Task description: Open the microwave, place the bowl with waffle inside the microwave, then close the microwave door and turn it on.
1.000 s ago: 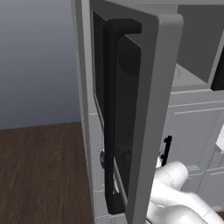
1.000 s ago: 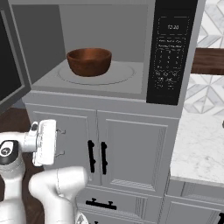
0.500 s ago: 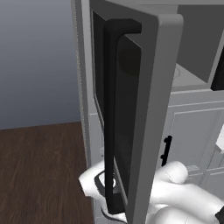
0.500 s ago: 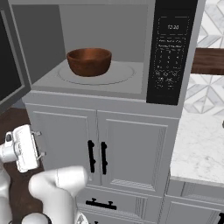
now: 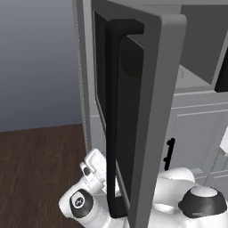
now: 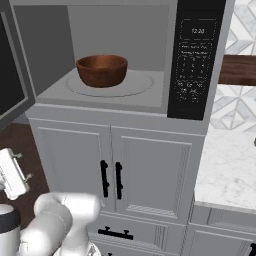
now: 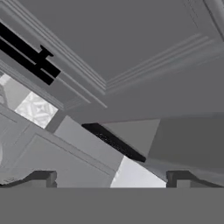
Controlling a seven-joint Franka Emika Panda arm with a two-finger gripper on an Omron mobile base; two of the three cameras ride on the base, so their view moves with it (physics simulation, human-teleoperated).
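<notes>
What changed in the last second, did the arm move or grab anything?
The gripper swung left and down, away from the cabinet doors, and now sits low beside the open microwave door near its handle. It is open and holds nothing. The bowl stayed inside the microwave, and the door stayed open.

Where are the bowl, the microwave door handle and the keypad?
bowl (image 6: 102, 70): right base view, front wall.
microwave door handle (image 5: 112, 133): left base view, mid-bar.
keypad (image 6: 192, 70): right base view, button area.
</notes>
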